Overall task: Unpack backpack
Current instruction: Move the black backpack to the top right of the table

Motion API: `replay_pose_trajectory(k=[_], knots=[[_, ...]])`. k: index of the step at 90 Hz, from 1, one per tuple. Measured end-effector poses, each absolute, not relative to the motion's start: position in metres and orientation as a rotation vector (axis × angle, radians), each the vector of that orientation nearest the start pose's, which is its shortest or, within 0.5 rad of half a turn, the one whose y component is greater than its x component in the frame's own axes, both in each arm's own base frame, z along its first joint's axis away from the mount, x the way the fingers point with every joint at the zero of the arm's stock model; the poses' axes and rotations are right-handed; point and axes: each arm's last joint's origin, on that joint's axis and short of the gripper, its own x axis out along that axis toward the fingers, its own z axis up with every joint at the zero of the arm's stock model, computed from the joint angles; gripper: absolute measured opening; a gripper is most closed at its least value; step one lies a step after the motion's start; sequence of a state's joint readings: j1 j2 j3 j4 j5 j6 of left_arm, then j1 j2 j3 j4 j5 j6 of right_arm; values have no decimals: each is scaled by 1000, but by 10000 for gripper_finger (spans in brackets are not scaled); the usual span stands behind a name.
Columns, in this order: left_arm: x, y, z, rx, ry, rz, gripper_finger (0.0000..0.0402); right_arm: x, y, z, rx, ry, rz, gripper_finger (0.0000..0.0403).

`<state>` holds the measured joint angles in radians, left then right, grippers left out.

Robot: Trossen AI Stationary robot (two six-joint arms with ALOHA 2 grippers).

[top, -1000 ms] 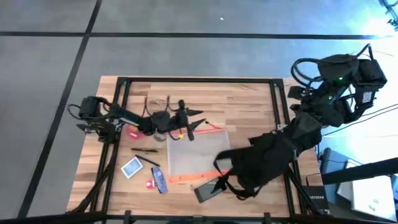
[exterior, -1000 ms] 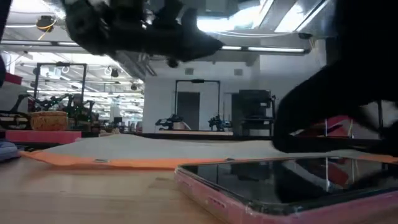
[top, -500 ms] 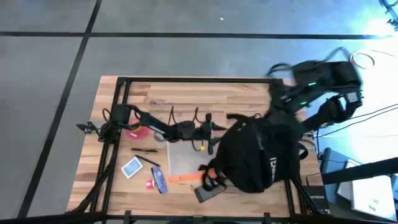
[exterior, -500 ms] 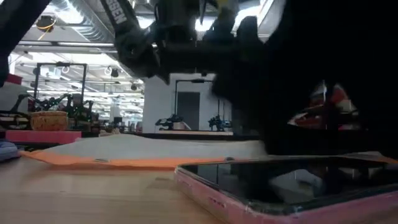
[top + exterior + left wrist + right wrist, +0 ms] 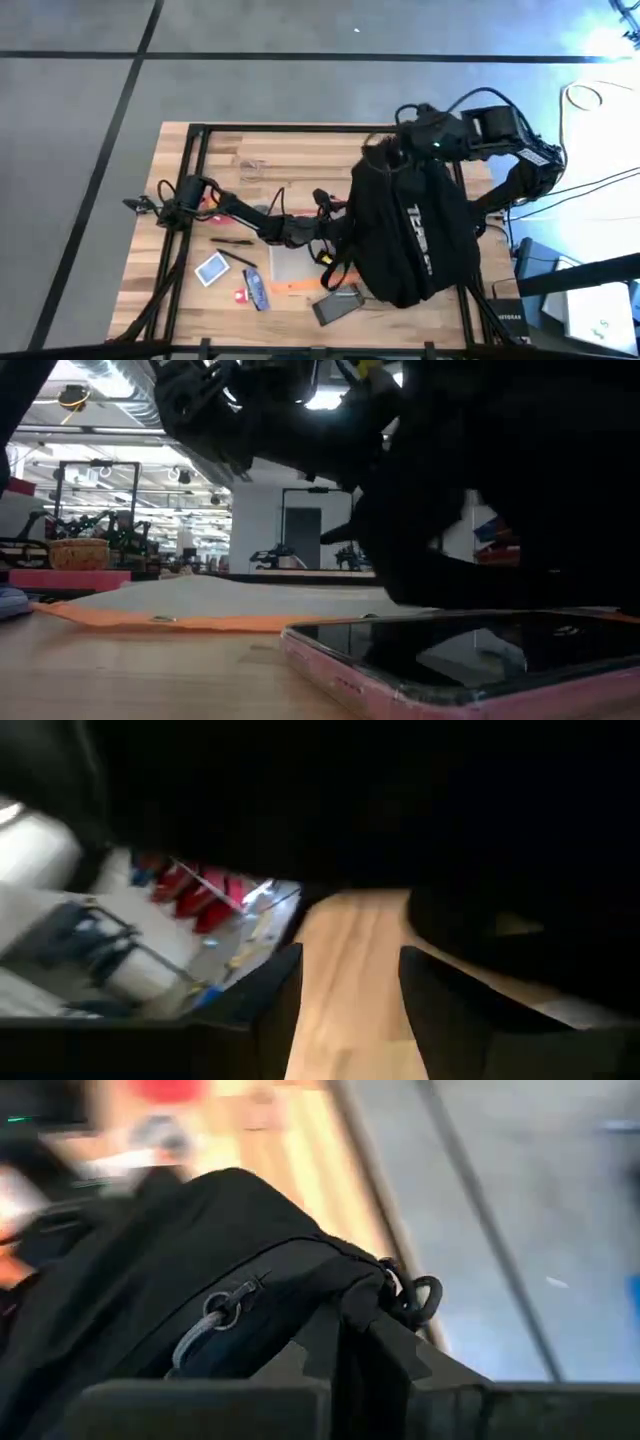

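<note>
right gripper [image 5: 352,1342] clamps the backpack [image 5: 410,235], which overhangs a phone [image 5: 338,306]; left gripper [image 5: 350,990] gapes beside it

The backpack [image 5: 410,235] hides the left tool and part of the phone [image 5: 338,305]; the left wrist view is blurred.

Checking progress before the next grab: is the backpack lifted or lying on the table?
Lifted at its top: the right gripper is shut on the backpack. Whether its bottom touches the table cannot be told.
</note>
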<state>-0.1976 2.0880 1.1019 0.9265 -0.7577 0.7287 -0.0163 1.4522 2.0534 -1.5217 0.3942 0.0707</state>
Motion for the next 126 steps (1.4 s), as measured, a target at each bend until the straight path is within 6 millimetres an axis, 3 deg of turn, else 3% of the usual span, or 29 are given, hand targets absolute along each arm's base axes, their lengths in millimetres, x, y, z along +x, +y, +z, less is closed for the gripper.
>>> replay_pose_trajectory(k=[17,31,43,61,79,97,115,126], knots=[[419,-65,156,743,280,566,135,237,-40,429,-145,955,-544,10],[419,-56,149,690,331,580,118,246,-63,385,-121,863,-570,10],[417,-47,144,717,421,639,104,233,-100,353,-63,826,-695,10],[417,-37,141,812,501,651,88,203,-161,303,154,779,-866,10],[419,-31,140,684,447,615,86,186,-192,258,349,716,-844,10],[416,-16,136,592,499,644,88,170,-212,238,426,794,-992,10],[408,2,167,372,478,546,140,174,-220,239,412,719,-972,17],[401,17,180,226,500,421,184,176,-223,244,321,727,-957,66]])
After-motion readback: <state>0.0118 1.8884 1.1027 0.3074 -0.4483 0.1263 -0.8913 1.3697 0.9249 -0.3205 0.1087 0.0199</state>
